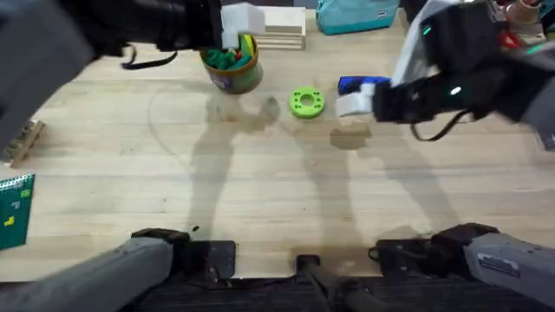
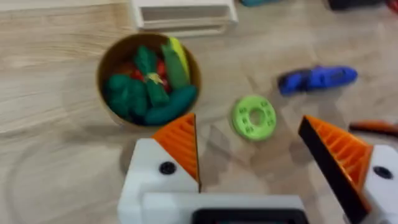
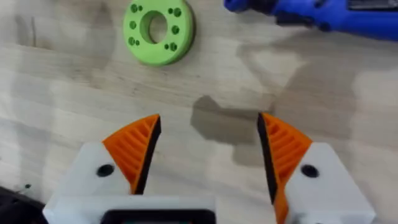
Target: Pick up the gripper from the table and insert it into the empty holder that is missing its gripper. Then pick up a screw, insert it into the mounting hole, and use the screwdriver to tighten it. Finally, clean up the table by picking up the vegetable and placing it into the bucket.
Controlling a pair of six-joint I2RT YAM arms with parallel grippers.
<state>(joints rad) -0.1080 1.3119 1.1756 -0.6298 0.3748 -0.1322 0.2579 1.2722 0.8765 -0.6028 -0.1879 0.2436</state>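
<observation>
The yellow-orange bucket (image 1: pixel 232 69) (image 2: pixel 109 57) stands at the back of the table, full of toy foods. A slim dark green vegetable (image 2: pixel 169 107) lies inside it among red and yellow pieces. My left gripper (image 1: pixel 241 22) (image 2: pixel 255 155) hovers open just above and in front of the bucket, holding nothing. The blue screwdriver (image 1: pixel 360 84) (image 2: pixel 318 79) (image 3: pixel 329 14) lies flat to the right. Beside it my right gripper (image 1: pixel 354 104) (image 3: pixel 208 149) hangs open over bare wood. The loose gripper part, the holder and the screw are out of view.
A bright green ring disc (image 1: pixel 306 102) (image 2: pixel 254 116) (image 3: pixel 158 25) lies between bucket and screwdriver. A white box (image 1: pixel 276 26) (image 2: pixel 183 15) and a teal bag (image 1: pixel 355 16) stand at the back edge. A wooden block (image 1: pixel 22 143) and a green card (image 1: pixel 13 208) lie far left.
</observation>
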